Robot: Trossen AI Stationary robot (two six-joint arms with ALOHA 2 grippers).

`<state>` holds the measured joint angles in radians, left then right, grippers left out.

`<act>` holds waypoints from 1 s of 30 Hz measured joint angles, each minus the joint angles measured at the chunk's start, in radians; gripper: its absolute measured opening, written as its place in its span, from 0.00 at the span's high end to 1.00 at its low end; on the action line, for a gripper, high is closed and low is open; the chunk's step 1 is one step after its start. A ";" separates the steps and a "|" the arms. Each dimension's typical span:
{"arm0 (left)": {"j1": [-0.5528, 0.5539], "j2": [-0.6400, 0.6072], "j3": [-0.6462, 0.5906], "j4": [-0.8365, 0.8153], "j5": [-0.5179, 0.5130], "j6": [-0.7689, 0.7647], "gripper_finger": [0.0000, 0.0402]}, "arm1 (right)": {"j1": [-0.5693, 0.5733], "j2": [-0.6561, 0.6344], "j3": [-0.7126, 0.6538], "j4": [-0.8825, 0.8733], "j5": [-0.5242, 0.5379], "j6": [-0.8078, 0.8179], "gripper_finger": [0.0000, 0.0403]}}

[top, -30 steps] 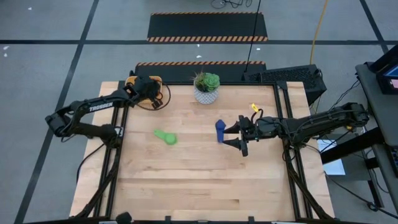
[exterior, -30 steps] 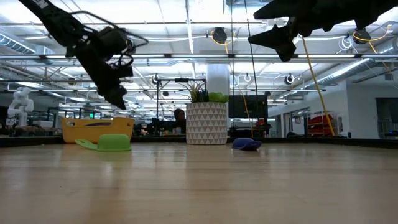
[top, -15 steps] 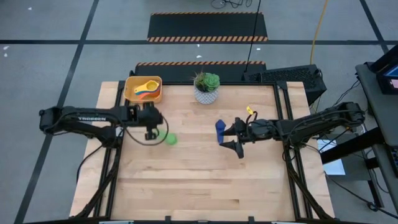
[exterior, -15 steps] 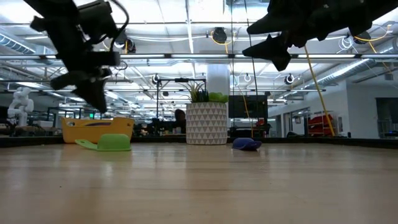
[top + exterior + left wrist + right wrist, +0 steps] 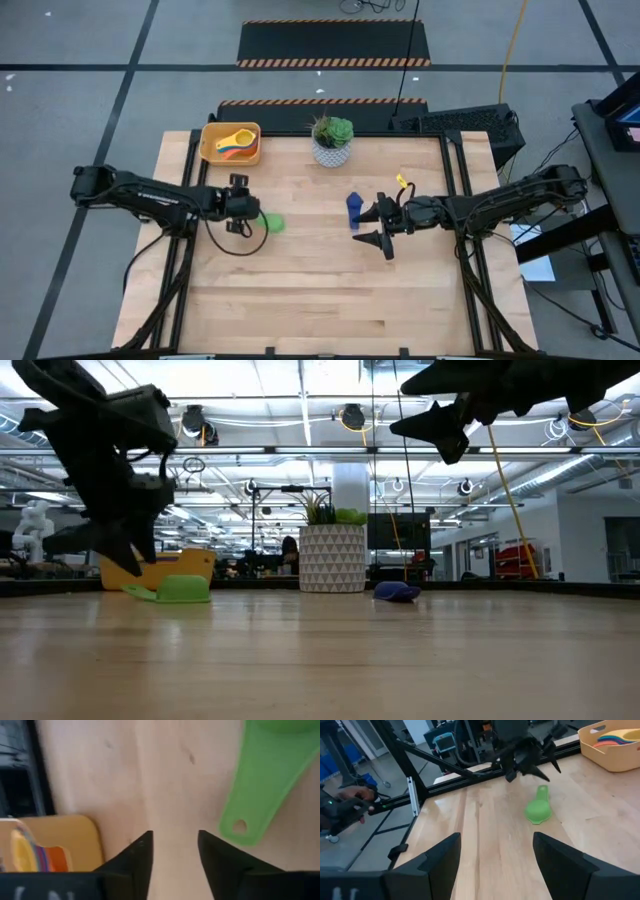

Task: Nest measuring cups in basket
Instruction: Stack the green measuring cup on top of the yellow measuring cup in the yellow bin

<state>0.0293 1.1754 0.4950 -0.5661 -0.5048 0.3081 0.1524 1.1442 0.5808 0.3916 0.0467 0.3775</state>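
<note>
Plastic, by the look of it, so the green measuring cup [image 5: 272, 223] lying toward the left edge of the desk [image 5: 320, 290] should be light and stiff but a bit slick, and I'd judge its flat handle, the end with the hole, the sensible place to pinch. The left gripper [image 5: 237, 207] hangs just beside that handle with its fingers parted and nothing between them, while the basket [image 5: 207, 147] in the far left corner already holds nested cups [image 5: 235, 144]. Nearer the middle lies the dark blue cup [image 5: 353, 208], the right gripper [image 5: 376, 226] spread wide and empty high above the table.
</note>
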 joint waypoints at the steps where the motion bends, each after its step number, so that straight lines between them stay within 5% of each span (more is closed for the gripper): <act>1: 0.000 0.019 -0.001 -0.003 0.007 -0.001 0.58 | 0.000 0.000 0.000 0.001 0.000 -0.001 0.40; 7: -0.006 0.129 -0.002 0.060 0.048 -0.004 0.54 | 0.000 0.000 0.000 -0.003 -0.003 -0.023 0.40; 16: -0.111 0.155 0.014 0.169 0.179 -0.101 0.62 | 0.000 0.000 0.000 -0.002 -0.026 -0.035 0.40; 24: -0.275 0.150 0.136 -0.014 0.007 -0.275 0.69 | 0.000 0.000 0.000 -0.001 -0.026 -0.034 0.40; 30: -0.449 0.152 0.134 -0.087 0.058 -0.408 0.70 | 0.000 0.000 0.000 -0.003 -0.027 -0.026 0.40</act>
<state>-0.4196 1.3270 0.6292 -0.6530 -0.4466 -0.0994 0.1524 1.1442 0.5808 0.3882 0.0199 0.3519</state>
